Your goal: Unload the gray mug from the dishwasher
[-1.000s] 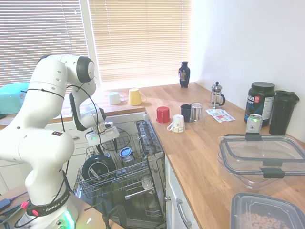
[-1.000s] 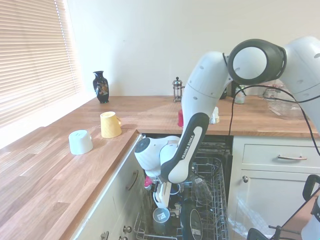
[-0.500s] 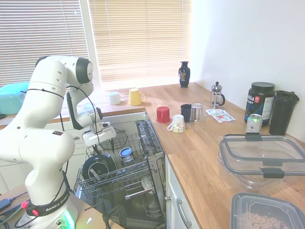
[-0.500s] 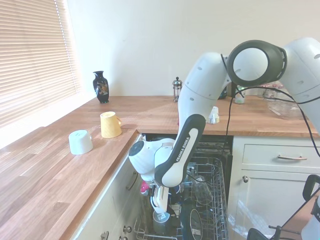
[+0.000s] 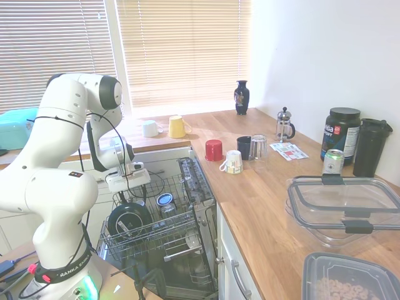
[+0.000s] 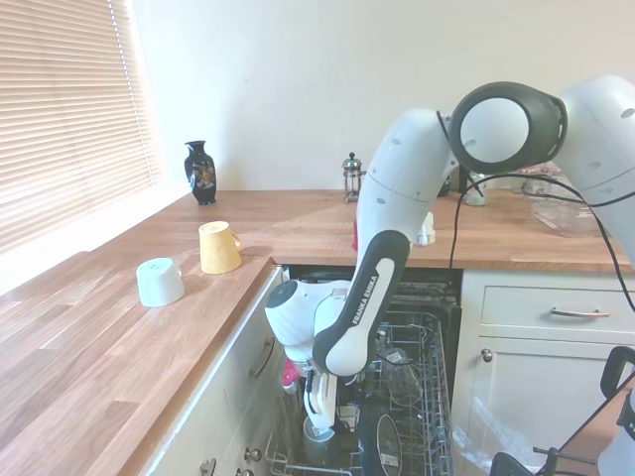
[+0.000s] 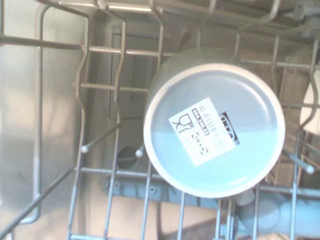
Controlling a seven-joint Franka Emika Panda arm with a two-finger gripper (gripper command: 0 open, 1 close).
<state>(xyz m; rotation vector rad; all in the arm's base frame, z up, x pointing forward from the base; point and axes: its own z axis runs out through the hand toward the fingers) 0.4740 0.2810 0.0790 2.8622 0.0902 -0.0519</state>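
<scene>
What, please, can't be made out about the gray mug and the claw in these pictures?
- Claw fingers: these can be made out, if only faintly; open.
- Gray mug: the wrist view shows only its upturned base with a sticker; its handle is not visible.
- Dishwasher rack: the arm covers part of it in the second outside view.

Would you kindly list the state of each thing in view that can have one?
dishwasher, door down, open
wire rack, pulled out, loaded
gray mug, upside down in the rack, sticker on its base facing up
pincer, poised right over the gray mug
red cup, upside down on the counter
yellow cup, upside down on the counter
clear container, lid on
</scene>
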